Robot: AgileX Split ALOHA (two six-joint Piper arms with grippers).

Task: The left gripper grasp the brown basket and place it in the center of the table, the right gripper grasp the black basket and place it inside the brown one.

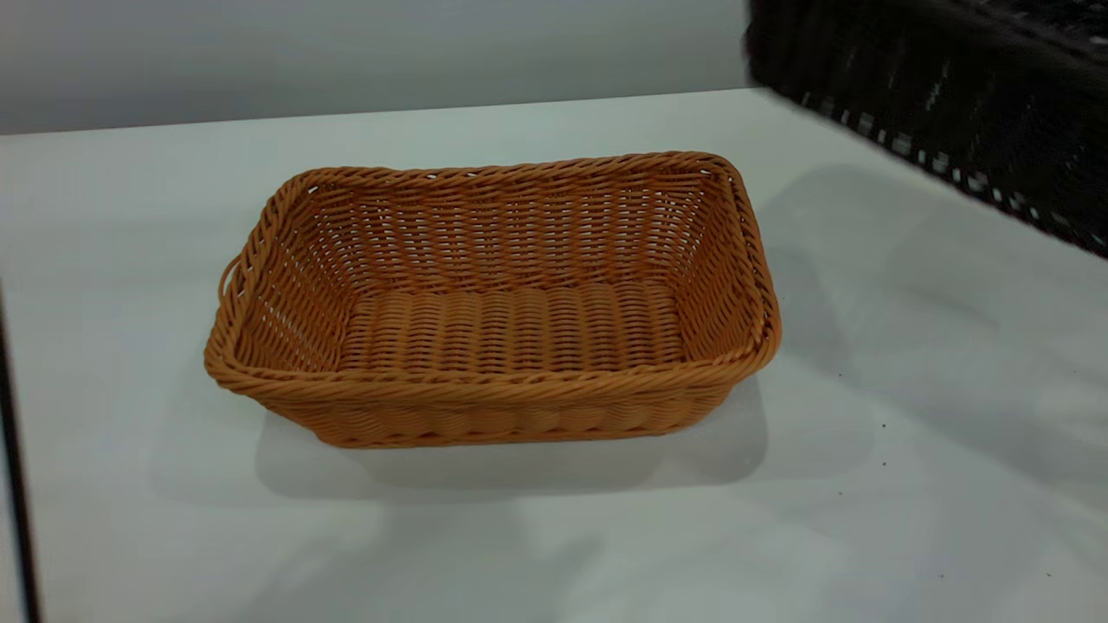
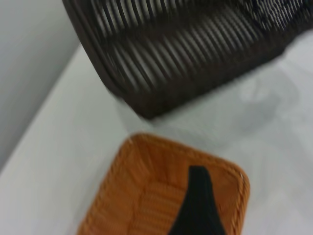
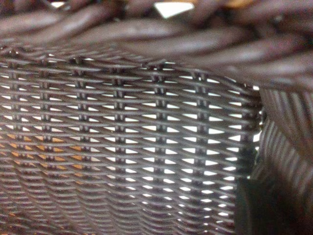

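The brown basket sits upright and empty in the middle of the table. The black basket hangs tilted in the air at the far right, above the table and apart from the brown one. It also shows from the left wrist. Its dark weave fills the right wrist view, where the right gripper holds its wall by the rim; orange shows through the gaps. My left gripper hovers high to the left of the brown basket, one black finger in sight, holding nothing.
A grey wall runs behind the table's far edge. A dark strip shows at the left edge of the outside view. White tabletop lies bare on all sides of the brown basket.
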